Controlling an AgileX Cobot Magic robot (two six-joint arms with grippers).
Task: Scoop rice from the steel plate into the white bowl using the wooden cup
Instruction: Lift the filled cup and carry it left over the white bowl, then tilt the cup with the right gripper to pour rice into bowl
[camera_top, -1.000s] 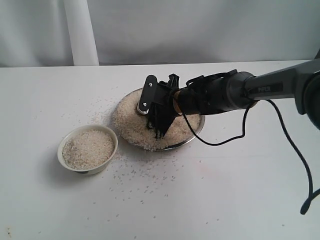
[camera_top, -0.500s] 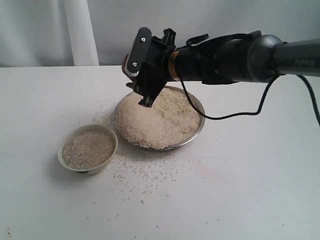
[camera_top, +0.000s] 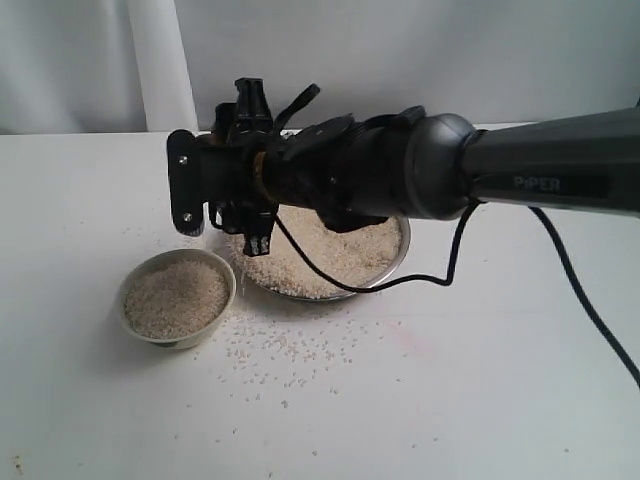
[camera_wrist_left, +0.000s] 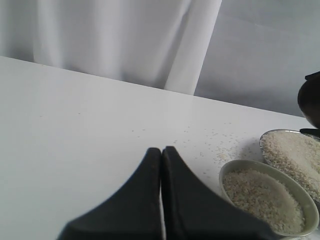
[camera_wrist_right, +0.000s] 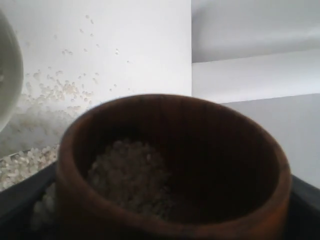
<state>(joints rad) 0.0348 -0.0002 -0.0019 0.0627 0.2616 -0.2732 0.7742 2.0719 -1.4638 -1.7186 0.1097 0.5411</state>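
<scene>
Rice (camera_wrist_right: 125, 175) partly fills the wooden cup (camera_wrist_right: 200, 150) clamped in the right gripper (camera_top: 243, 205), hanging roughly over the steel plate's (camera_top: 395, 262) rim, and the white bowl (camera_top: 180, 341) sits just beside that rim, toward the table's near edge, so the pour looks a short way across and down.

Black arm (camera_top: 420, 180), looping black cable (camera_top: 430, 281)

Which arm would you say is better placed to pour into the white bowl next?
Right, probably: the right gripper holds the wooden cup with rice inside, raised near the white bowl. The left gripper is shut and empty.
</scene>
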